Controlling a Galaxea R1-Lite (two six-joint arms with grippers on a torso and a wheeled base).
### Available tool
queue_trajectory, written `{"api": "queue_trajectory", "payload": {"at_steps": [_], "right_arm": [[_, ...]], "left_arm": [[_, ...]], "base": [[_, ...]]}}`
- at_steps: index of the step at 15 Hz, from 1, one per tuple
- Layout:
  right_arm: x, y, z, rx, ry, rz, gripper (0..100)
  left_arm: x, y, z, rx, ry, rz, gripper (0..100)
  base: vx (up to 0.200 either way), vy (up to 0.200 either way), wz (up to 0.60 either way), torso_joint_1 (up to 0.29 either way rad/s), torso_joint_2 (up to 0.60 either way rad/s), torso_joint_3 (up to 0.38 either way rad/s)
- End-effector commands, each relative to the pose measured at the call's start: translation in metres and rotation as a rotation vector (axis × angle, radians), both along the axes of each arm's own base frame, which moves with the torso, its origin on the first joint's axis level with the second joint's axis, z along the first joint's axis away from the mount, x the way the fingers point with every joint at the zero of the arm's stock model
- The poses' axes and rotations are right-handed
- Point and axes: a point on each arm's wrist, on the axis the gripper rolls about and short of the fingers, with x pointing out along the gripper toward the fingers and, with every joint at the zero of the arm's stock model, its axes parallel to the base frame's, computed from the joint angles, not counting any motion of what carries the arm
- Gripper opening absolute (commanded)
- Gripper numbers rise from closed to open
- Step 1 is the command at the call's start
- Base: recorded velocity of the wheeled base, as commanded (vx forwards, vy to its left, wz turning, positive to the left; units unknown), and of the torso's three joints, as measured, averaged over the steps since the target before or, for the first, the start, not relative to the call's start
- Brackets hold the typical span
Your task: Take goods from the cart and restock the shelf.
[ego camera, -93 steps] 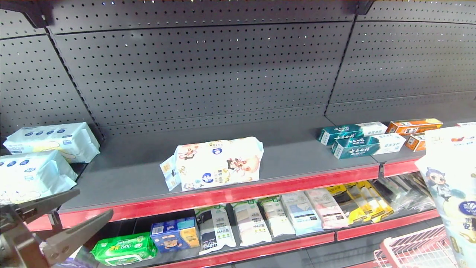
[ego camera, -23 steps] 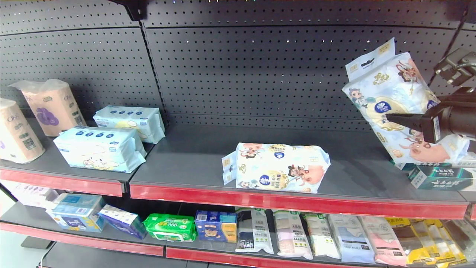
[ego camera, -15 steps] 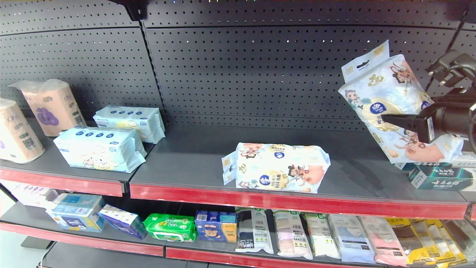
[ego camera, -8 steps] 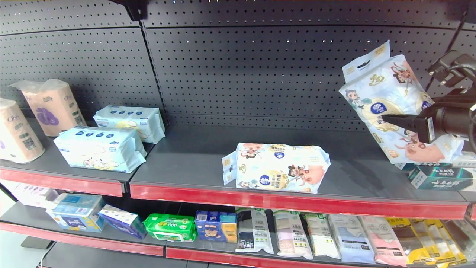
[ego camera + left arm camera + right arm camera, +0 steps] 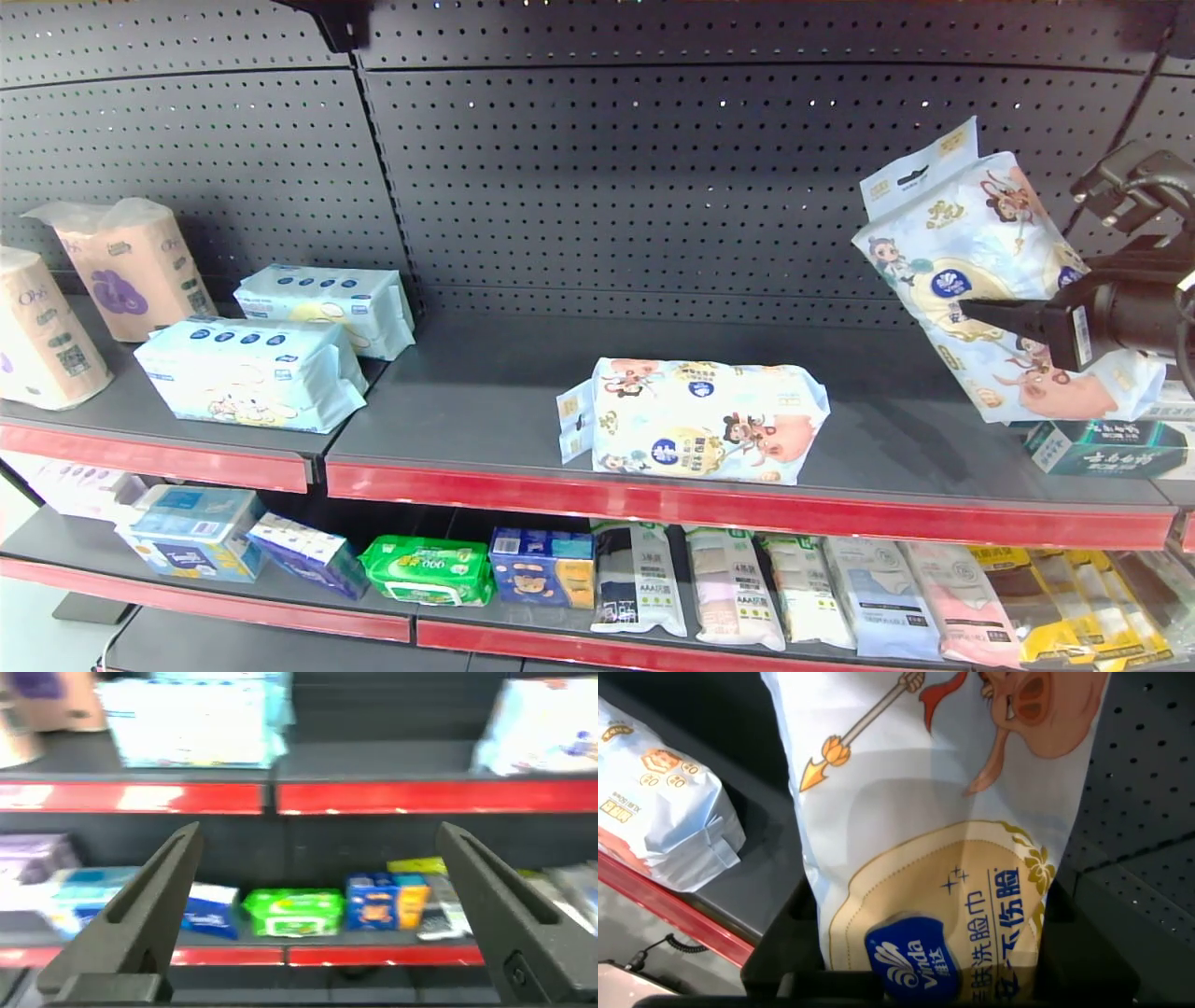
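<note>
My right gripper [image 5: 1013, 317] is shut on a white tissue pack with cartoon figures [image 5: 990, 271], held tilted in the air above the right end of the dark shelf [image 5: 523, 373]. The same pack [image 5: 943, 840] sits squeezed between the right gripper's fingers [image 5: 785, 943] in the right wrist view. A matching tissue pack [image 5: 695, 420] lies flat near the shelf's front edge, also seen as a white pack [image 5: 663, 803] below the held one. My left gripper [image 5: 318, 905] is open with nothing in it, held in front of the lower shelf.
Blue-white tissue packs [image 5: 252, 373] and paper rolls [image 5: 131, 266] stand at the shelf's left. Teal boxes [image 5: 1102, 443] lie at the right under the held pack. The lower shelf carries a green wipes pack [image 5: 429, 569], small boxes and flat packets. Bare shelf lies behind and left of the lying pack.
Over the last second the held pack and my right gripper sank slightly. Since 6.2 s ago the head view has shifted and the pack has risen from the lower right.
</note>
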Motion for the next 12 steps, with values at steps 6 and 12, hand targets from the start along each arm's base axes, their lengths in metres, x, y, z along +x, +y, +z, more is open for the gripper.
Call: {"api": "queue_trajectory", "payload": {"at_steps": [6,12], "right_arm": [[-0.0009,-0.0013,0.0001,0.001,-0.001,-0.006,0],[0.0024,-0.0024,0.0019,0.001,-0.006,-0.007,0]], "left_arm": [[0.0019,0.0025,-0.0071,0.011,0.042,0.117,100],[0.0016,0.0023,-0.0073,-0.006,0.042,0.106,100]], "base": [[0.0,0.0,0.0,0.0,0.0,0.0],[0.0,0.0,0.0,0.0,0.0,0.0]]}}
